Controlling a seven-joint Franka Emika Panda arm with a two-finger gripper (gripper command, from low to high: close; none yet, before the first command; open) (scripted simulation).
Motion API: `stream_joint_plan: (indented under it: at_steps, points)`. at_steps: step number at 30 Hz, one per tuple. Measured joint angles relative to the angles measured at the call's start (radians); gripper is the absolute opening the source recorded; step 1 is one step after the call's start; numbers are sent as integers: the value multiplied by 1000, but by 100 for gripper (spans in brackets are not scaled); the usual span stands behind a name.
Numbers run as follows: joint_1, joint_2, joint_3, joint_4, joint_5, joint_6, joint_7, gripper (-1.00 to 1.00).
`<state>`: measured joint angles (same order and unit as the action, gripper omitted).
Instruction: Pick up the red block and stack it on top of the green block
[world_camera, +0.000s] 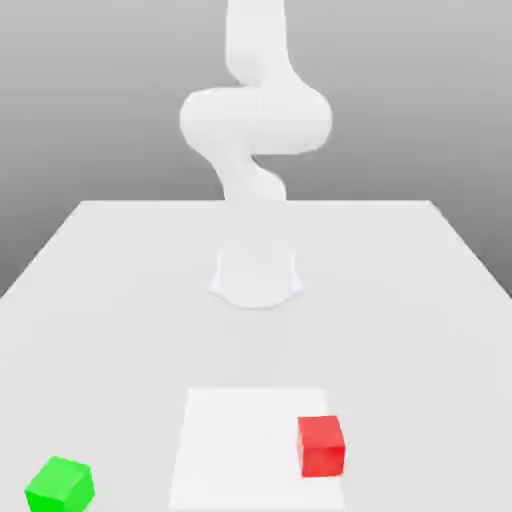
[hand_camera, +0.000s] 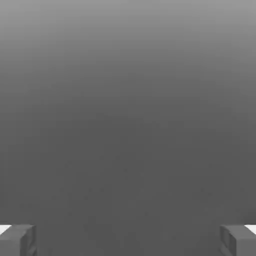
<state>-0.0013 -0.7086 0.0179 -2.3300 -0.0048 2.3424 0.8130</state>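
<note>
Your red block (world_camera: 320, 447) sits at the right edge of the white square patch (world_camera: 240, 450) on the table (world_camera: 120, 340), as the exterior view has it — partly over the patch, partly past its edge. It's upright, flat on its base, top face and front face both readable, one face almost square to the camera.

Next out, your green block (world_camera: 60, 487) is on the table near the exterior view's bottom left corner, well apart from the red one and off the patch. It's turned at an angle to the camera, and its lower part runs to the frame edge. Nothing is stacked: you have both blocks separate, each with a bare top.

Further back, you've got the white arm (world_camera: 256, 120) rising above the far part of the table, base (world_camera: 256, 275) centred behind the patch and well apart from both blocks.

Gripper (hand_camera: 128, 241): open wide, fingers (hand_camera: 16, 241) at opposite sides of the hand view, nothing between them — you're holding neither block. Behind them you see plain grey background (hand_camera: 128, 125).
</note>
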Motion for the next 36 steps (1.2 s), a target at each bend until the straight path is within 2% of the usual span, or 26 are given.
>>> stream_joint_plan:
  at_steps: [22,27,28,36]
  points:
    - [43,803,109,-263,-39,373,112,0]
    - [68,984,77,-251,-85,513,150,0]
    - [77,1019,66,-246,-95,542,157,-100]
    - [72,1004,72,-249,-92,530,156,-100]
